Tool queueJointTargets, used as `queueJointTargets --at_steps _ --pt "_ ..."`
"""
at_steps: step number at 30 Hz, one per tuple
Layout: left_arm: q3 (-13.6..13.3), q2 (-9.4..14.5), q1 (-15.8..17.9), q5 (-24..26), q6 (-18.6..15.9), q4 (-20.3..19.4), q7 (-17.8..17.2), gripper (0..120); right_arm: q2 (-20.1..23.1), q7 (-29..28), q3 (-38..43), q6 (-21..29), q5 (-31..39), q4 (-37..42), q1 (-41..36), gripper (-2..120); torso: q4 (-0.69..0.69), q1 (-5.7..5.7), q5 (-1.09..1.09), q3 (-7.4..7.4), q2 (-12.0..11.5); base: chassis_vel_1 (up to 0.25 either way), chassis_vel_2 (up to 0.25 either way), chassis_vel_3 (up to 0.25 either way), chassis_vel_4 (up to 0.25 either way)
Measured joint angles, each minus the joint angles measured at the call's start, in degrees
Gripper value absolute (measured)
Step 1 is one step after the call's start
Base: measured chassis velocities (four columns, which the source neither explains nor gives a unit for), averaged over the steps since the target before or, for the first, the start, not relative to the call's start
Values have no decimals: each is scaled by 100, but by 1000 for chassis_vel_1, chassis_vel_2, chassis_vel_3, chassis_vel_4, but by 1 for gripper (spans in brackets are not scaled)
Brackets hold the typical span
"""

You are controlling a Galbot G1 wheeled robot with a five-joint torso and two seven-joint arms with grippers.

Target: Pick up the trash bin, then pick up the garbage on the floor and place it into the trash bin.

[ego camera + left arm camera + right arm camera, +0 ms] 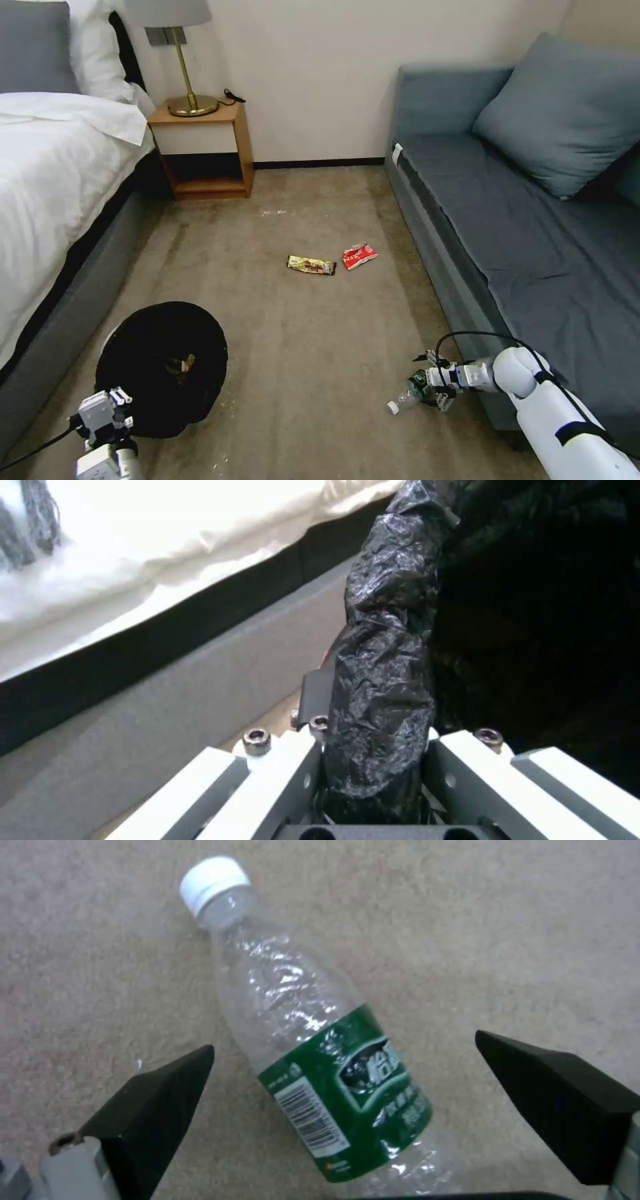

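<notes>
Left claw [119, 400]: in the lower left of the head frame we see it clamped on the near rim of the trash bin [160, 370]; in the left wrist view the crinkly black bag rim [387, 680] runs between its white fingers [280, 775].
Trash bin: lower left of the head frame, tilted so its dark mouth faces us, beside the bed [53, 173]; a brownish scrap [181, 365] lies inside.
Right claw [427, 393]: low at the lower right of the head frame, at the foot of the sofa [533, 220]; in the right wrist view we see its black fingers [160, 1095] spread wide on either side of the bottle [320, 1050], not touching it.
Bottle: clear, green label, white cap, lying on its side on the carpet [313, 347], cap pointing away from the claw.
Other garbage: the gold-brown bar wrapper [311, 265] and the red-white wrapper [359, 256] lie just beside each other on the carpet at mid frame, well apart from both claws.
</notes>
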State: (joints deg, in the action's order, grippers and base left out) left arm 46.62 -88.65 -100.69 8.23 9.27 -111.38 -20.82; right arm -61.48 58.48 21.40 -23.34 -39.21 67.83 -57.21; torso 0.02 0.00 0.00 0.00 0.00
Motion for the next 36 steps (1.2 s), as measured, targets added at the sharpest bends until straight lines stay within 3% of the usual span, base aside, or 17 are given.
queueJointTargets --at_steps 14,19,22,27,32,36 --pt "6 -224 -87 -30 149 -104 48 3 -212 -82 -93 -252 -374 -1019 597 96 1 0 3 0 0 0 0 0 0" --pt "19 -235 -96 -28 134 -153 54 3 -216 -83 -114 -276 -375 -1097 661 84 -1 0 3 0 0 0 0 0 0" --pt "18 -274 -116 -37 123 -172 69 3 -241 -108 -121 -372 -356 -1165 684 66 0 0 -1 0 0 0 0 0 0" --pt "16 -287 -141 -59 120 -191 81 3 -256 -123 -120 -420 -320 -1147 654 54 0 0 -1 0 0 0 0 0 0" --pt "7 -296 -218 -92 118 -265 101 3 -251 -83 -94 -429 -125 -932 488 30 -1 0 1 0 0 0 0 0 0" --pt "-3 -304 -252 -95 116 -311 115 3 -240 -63 -71 -421 -44 -841 430 25 -2 0 2 0 0 0 0 0 0"
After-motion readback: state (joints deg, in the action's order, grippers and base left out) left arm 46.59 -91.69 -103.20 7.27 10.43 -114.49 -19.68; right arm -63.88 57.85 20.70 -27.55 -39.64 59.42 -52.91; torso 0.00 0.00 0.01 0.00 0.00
